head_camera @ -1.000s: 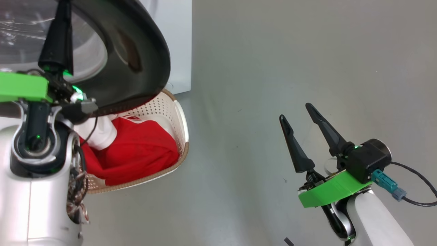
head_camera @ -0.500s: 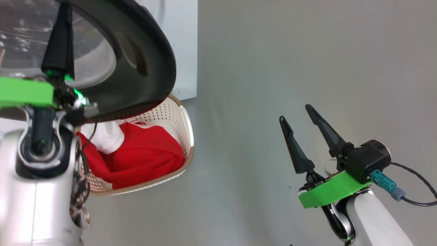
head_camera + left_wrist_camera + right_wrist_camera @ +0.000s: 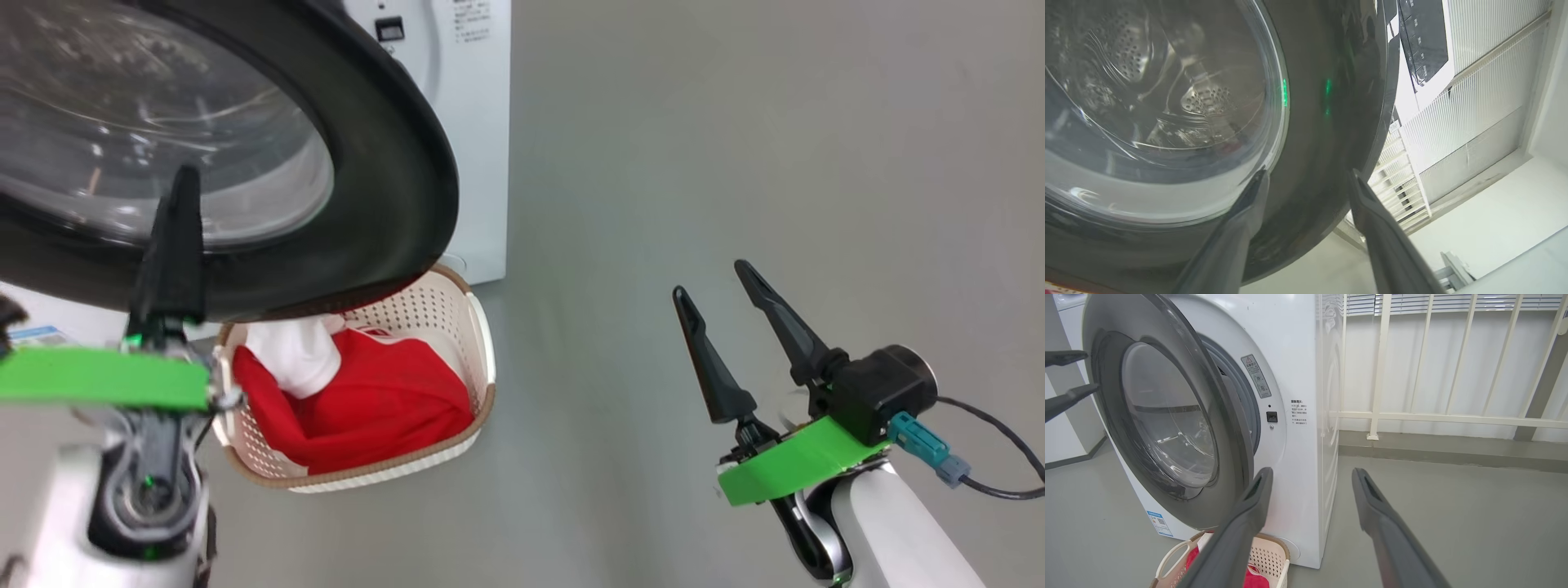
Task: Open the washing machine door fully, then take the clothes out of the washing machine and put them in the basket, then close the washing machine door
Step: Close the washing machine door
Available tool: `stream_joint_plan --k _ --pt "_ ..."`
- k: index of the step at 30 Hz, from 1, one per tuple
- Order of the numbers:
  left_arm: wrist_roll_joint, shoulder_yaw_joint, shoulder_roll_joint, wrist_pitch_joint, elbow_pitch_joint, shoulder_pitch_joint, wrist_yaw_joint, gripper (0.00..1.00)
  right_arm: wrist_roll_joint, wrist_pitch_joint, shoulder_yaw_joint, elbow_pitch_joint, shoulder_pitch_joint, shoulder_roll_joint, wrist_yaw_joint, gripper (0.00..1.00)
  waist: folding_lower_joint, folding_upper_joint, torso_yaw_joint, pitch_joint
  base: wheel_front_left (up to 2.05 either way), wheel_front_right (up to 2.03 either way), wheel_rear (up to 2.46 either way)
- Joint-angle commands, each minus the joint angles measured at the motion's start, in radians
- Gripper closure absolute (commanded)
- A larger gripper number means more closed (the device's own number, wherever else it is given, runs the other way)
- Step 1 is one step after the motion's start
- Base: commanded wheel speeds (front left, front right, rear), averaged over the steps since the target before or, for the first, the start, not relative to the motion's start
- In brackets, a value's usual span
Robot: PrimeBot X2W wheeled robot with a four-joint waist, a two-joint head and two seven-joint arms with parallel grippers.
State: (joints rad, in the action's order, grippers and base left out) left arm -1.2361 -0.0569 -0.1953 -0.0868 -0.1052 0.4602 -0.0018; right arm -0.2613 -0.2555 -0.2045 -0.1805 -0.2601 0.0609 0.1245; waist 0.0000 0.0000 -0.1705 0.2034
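Left wrist view: tool point(image 3: 1307, 174) agape, empty.

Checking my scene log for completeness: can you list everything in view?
floor: one, grey, underneath everything
washing machine: one, white, standing on the floor
basket: one, cream with brown rim, on the floor before the machine
clothes: one heap, red and white, in the basket
washing machine door: one, black rim and clear glass, swung open above the basket
label: one, blue, machine's lower front corner
railing: one, white, beyond the machine
left gripper: one, dark, open, by the door's rim
right gripper: one, dark, open, above the floor
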Motion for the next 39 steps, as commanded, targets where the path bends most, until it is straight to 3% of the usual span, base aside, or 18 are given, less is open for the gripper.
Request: stream_joint_plan --k 1,5,10,19,39 --pt "0.053 0.015 -0.044 -0.030 0.033 -0.017 -0.012 0.00 -0.008 -0.006 -0.012 0.024 0.013 -0.002 0.006 0.00 0.0000 0.0000 0.017 -0.027 0.00 0.00 0.00" --pt "0.213 -0.023 -0.079 -0.120 0.043 -0.084 -0.016 0.00 -0.003 -0.006 0.005 0.022 0.031 -0.003 0.006 0.00 0.0000 0.0000 0.031 -0.057 0.00 0.00 0.00" --pt "0.403 -0.052 -0.115 -0.163 0.072 -0.168 0.011 0.00 0.007 -0.006 0.035 0.023 0.054 -0.005 0.006 0.00 0.0000 0.0000 0.041 -0.088 0.00 0.00 0.00" --pt "0.718 -0.011 -0.102 -0.175 0.150 -0.316 0.027 0.00 0.016 -0.006 0.069 0.039 0.099 -0.008 0.006 0.00 0.0000 0.0000 0.062 -0.138 0.00 0.00 0.00" --pt "0.958 0.145 0.046 -0.175 0.181 -0.551 -0.070 0.00 0.016 -0.006 0.095 0.058 0.196 -0.010 0.006 0.00 0.0000 0.0000 0.068 -0.223 0.00 0.00 0.00"
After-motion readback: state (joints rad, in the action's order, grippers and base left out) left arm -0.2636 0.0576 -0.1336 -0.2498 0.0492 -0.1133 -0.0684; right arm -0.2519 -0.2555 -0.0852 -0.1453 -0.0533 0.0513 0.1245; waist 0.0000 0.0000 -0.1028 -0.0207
